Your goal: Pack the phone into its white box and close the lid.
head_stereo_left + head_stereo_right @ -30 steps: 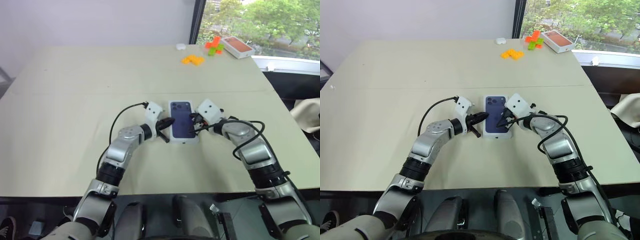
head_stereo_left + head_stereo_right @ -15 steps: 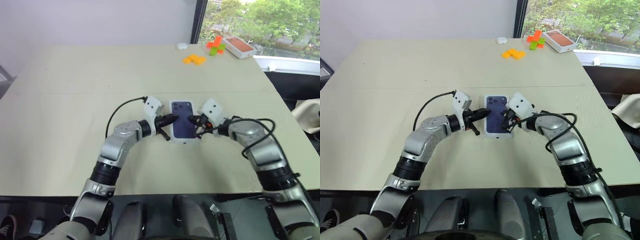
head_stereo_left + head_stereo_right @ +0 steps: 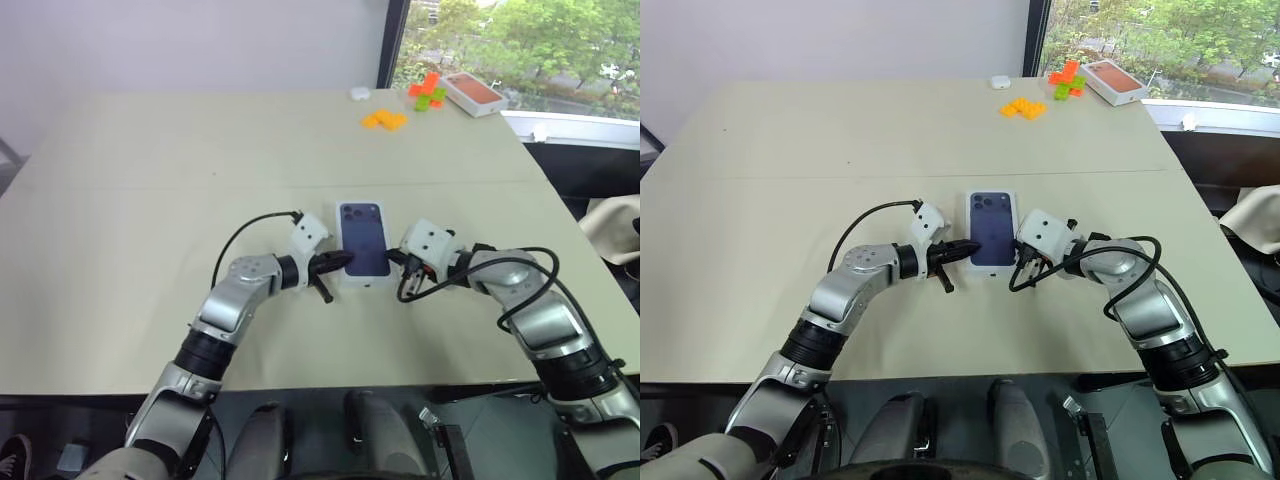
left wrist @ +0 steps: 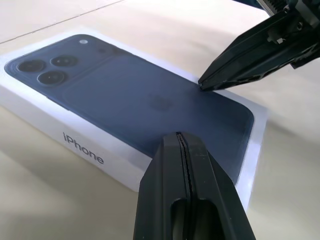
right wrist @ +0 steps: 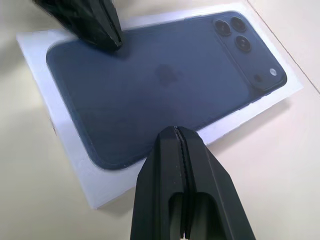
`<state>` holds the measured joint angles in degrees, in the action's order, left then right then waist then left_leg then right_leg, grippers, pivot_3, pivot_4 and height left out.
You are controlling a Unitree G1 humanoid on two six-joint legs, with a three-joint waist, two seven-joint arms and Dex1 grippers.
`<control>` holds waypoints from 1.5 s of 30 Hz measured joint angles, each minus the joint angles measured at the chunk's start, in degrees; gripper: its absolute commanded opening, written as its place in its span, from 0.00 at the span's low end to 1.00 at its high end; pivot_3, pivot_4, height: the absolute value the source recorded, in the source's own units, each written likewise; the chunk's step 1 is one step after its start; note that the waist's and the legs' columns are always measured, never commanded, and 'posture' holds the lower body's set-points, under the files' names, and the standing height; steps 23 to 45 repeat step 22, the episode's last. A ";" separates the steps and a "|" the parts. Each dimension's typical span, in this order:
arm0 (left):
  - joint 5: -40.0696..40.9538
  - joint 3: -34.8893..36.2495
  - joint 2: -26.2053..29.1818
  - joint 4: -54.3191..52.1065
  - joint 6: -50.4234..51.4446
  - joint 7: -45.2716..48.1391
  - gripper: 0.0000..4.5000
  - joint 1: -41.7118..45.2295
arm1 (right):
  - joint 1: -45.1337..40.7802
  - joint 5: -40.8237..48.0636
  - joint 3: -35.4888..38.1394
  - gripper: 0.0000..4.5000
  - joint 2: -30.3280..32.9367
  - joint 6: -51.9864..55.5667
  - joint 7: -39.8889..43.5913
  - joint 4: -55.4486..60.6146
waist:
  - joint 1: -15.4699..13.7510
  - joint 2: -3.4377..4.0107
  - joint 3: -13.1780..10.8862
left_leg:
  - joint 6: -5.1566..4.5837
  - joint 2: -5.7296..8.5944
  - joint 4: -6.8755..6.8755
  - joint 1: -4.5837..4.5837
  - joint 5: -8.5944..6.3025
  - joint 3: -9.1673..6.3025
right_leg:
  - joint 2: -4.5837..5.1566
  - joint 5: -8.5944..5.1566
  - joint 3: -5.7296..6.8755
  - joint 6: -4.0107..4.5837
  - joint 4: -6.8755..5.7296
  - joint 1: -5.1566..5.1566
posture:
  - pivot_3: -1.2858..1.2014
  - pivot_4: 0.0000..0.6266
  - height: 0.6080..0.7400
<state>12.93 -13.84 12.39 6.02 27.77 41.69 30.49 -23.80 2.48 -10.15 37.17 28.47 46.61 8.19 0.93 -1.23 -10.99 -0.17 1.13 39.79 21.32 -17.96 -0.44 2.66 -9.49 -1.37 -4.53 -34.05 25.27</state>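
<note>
Jaws on both grippers are pressed fully together, holding nothing.

Surface (image 3: 150,200): broad, pale beige, with a seam line running across it just beyond the lid.

Lid (image 3: 364,240): white, lying flat near the middle of the surface, printed top up, showing a dark blue phone picture with camera lenses at the far end. The wrist views show its long side wall, with lettering, reaching down to the surface. The white box and the phone itself cannot be seen; whether they sit under the lid cannot be told.

Left gripper (image 3: 338,262): on the lid's left, black tip over the lid's near left corner. Whether it touches cannot be told.

Right gripper (image 3: 392,257): on the lid's right, tip at the near right edge. In the left wrist view its point (image 4: 202,83) sits at the printed top near the right edge; contact cannot be told.

Orange-topped box (image 3: 475,92): far right corner of the surface, well apart from the lid.

Orange blocks (image 3: 385,120): small loose heap, far side, left of that box.

Orange and green blocks (image 3: 429,90): small cluster just beside the orange-topped box.

Small white object (image 3: 360,93): at the far edge, too small to tell what it is.
</note>
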 measured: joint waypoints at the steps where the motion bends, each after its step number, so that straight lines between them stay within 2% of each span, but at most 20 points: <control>1: 0.48 0.60 0.15 0.09 0.31 0.25 0.12 0.27 | -0.51 1.22 0.32 0.00 -0.59 0.81 0.19 -0.44 | -0.06 0.01 -0.01 | 0.00 0.00 0.00 0.03 0.00 0.00 | 0.00 0.00 0.00 0.00 -0.02 0.04 | 0.52 0.24 1.00; 2: 2.28 2.09 0.76 -0.05 1.43 1.20 0.18 0.61 | -1.62 4.29 2.29 0.06 -2.00 2.98 0.78 -1.22 | -0.02 0.00 -0.04 | 0.00 -0.02 0.00 0.08 0.00 0.00 | 0.00 0.01 0.00 0.00 -0.03 0.11 | 0.52 0.24 1.00; 4: 4.19 4.57 2.29 -0.70 2.73 2.26 0.40 1.27 | -3.55 8.60 6.14 0.19 -2.48 5.52 1.61 -1.59 | -0.20 0.03 -0.06 | 0.00 -0.01 0.00 0.09 0.00 -0.02 | 0.03 0.01 0.00 0.00 -0.05 0.12 | 0.52 0.24 1.00; 9: 6.98 9.41 8.80 -4.10 2.82 5.24 0.95 0.70 | -3.51 13.52 10.06 0.73 0.75 2.93 7.10 0.07 | -0.26 0.03 -0.06 | -0.05 0.03 -0.04 0.10 -0.04 -0.04 | 0.08 0.01 0.03 0.00 -0.01 0.09 | 0.52 0.24 1.00; 10: 8.24 10.94 11.03 -4.53 2.79 7.10 1.00 0.43 | -3.13 13.90 10.27 0.85 1.68 1.91 8.05 -0.12 | -0.23 0.03 -0.07 | -0.05 0.04 -0.04 0.11 -0.03 -0.01 | 0.09 0.01 0.02 0.00 0.00 0.11 | 0.52 0.24 1.00; 11: 9.06 12.48 12.97 -4.61 2.75 8.43 1.00 0.13 | -2.98 14.16 10.86 0.96 2.56 1.25 8.69 -0.56 | -0.20 0.03 -0.08 | -0.05 0.03 -0.04 0.09 -0.03 0.01 | 0.10 0.01 0.02 0.00 0.00 0.10 | 0.52 0.24 1.00; 15: 10.32 16.76 20.43 -3.45 1.56 12.82 1.00 -1.64 | -2.62 14.69 13.87 0.99 6.59 -1.08 10.64 -2.55 | -0.14 0.04 -0.08 | -0.05 0.01 -0.04 0.06 -0.03 0.06 | 0.08 -0.05 0.02 0.07 0.01 0.10 | 0.52 0.24 1.00; 22: 10.22 21.47 28.82 1.86 -2.48 17.50 1.00 -6.47 | -2.03 14.64 15.58 0.99 9.24 -3.76 11.77 -8.41 | -0.12 0.02 -0.09 | -0.05 -0.01 -0.04 0.08 -0.03 0.10 | 0.09 -0.05 0.00 0.08 0.00 0.14 | 0.52 0.24 1.00; 45: 10.22 21.47 28.82 1.86 -2.48 17.50 1.00 -6.47 | -2.03 14.64 15.58 0.99 9.24 -3.76 11.77 -8.41 | -0.12 0.02 -0.09 | -0.05 -0.01 -0.04 0.08 -0.03 0.10 | 0.09 -0.05 0.00 0.08 0.00 0.14 | 0.52 0.24 1.00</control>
